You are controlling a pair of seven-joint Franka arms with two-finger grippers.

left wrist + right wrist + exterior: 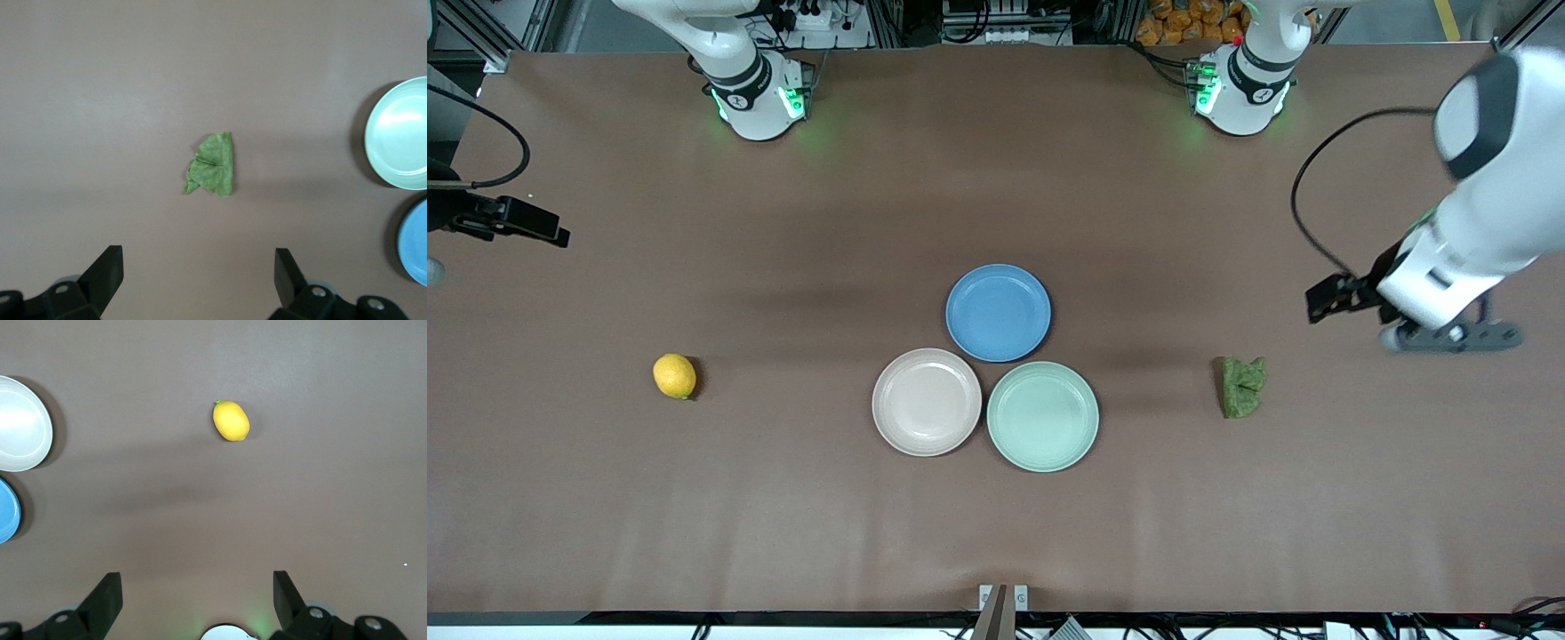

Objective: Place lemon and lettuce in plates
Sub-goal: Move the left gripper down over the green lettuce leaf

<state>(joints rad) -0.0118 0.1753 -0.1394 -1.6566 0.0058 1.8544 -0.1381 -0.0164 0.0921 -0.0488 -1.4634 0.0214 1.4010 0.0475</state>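
The lemon lies on the brown table toward the right arm's end; it also shows in the right wrist view. The lettuce lies toward the left arm's end and shows in the left wrist view. The beige-pink plate and the mint green plate sit side by side at mid-table, both empty. My left gripper is open and empty, over bare table beside the lettuce. My right gripper is open and empty, over bare table at the right arm's end, apart from the lemon.
An empty blue plate touches the two plates, farther from the front camera. The mint plate and blue plate show at the left wrist view's edge. The arm bases stand at the table's back edge.
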